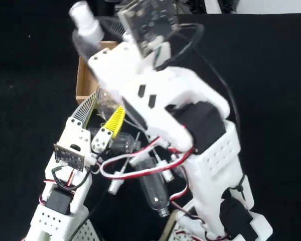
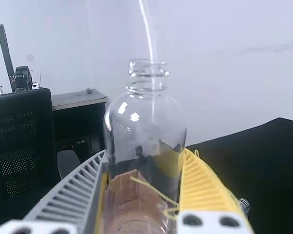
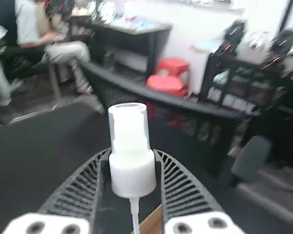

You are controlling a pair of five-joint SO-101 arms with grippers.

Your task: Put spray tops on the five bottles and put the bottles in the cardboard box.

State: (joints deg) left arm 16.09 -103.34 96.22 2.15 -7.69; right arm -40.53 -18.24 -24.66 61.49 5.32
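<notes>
Looking down in the high view, the left tool (image 1: 106, 104) at the lower left is closed around a clear bottle (image 1: 106, 96) just beside the cardboard box (image 1: 83, 83). The right arm (image 1: 180, 115) holds a white spray top (image 1: 85, 21) above it, nearer the camera. On the black desk (image 1: 271, 75), between the arms' bases, lie other bottles (image 1: 155, 193) and loose spray tops (image 1: 115, 185).

From the left wrist view, the bottle (image 2: 146, 131) is gripped at its body between the grey finger (image 2: 73, 195) and the yellow finger (image 2: 200, 185), its open neck pointing away from the wrist. The thin dip tube (image 2: 147, 34) comes from beyond the neck and passes into it, leaning slightly off the bottle's long axis.

From the right wrist view, the right tool (image 3: 133, 163) is closed on the spray top's collar, with the nozzle head away from the wrist. The coming move likely turns on one relation. The cap lies straight beyond the neck along the bottle's axis, so it probably needs bringing down that line until it seats.
</notes>
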